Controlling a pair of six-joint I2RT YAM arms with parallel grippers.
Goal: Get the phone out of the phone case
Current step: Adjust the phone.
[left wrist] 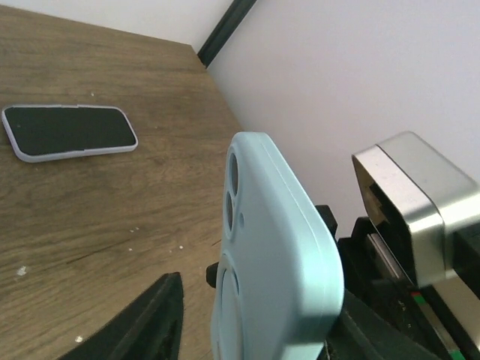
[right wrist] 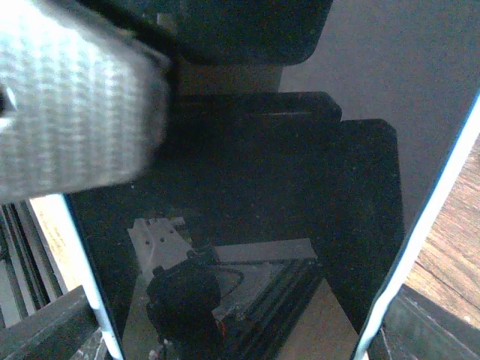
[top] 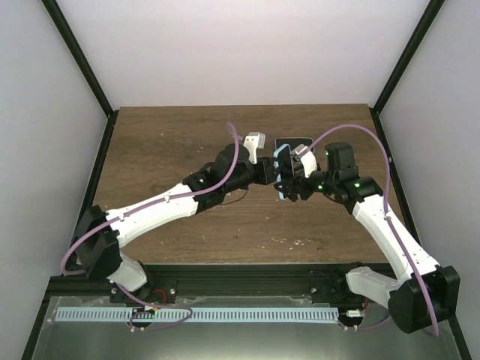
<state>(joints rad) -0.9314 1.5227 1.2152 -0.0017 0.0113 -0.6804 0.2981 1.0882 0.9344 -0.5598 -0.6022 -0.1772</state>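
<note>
Blue phone case [left wrist: 277,255] still wraps the phone [right wrist: 247,210], upright above the desk [top: 165,135] midway between near and far edges: our right tool [top: 294,180] grips it spread wide across its sides, our left tool [top: 271,174] straddles it half open, a gap showing, so separation remains ahead.

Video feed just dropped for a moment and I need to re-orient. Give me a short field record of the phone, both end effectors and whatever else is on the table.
cased phone: light blue, upright, lifted off the table between the two arms
camera cutouts: face the left wrist camera
screen: faces the right wrist camera
right end effector: gripping the cased phone across its edges
left end effector: fingers either side of the cased phone, contact unclear
second phone: flat, screen up, farther back on the table
extraction: not yet done
</note>
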